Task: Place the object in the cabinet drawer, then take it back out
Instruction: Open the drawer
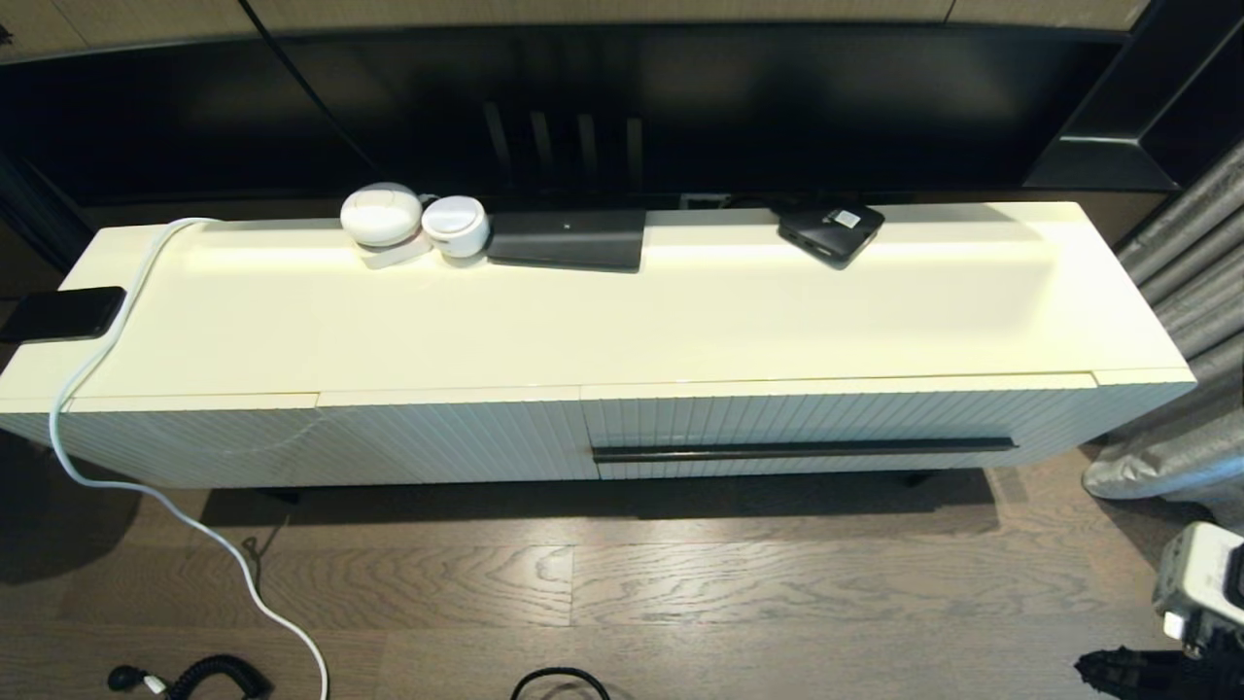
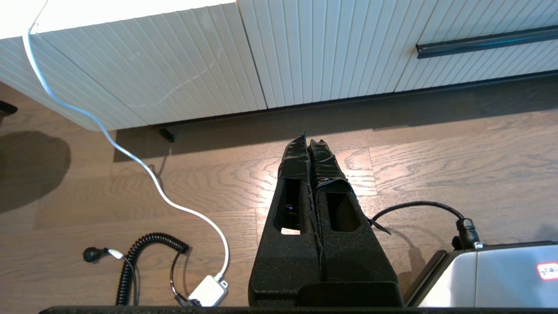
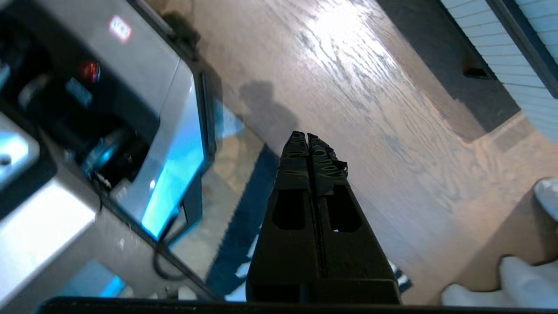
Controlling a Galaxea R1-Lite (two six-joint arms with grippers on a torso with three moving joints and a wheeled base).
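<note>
The cabinet drawer (image 1: 836,423) is the ribbed white front on the cabinet's right half, pushed in flush, with a long black bar handle (image 1: 805,450). A small black box with a white label (image 1: 831,231) lies on the cabinet top near the back, above the drawer. My left gripper (image 2: 308,141) is shut and empty, low over the wood floor in front of the cabinet, with the drawer handle (image 2: 486,42) off to its right. My right gripper (image 3: 306,136) is also shut and empty, low beside my base, far from the drawer (image 3: 479,35).
Two white round devices (image 1: 413,222) and a flat black box (image 1: 567,238) sit at the back of the top. A dark phone (image 1: 63,313) lies at its left end. A white cable (image 1: 146,486) hangs to the floor, near a coiled black cord (image 2: 135,257). Grey curtain (image 1: 1186,292) at right.
</note>
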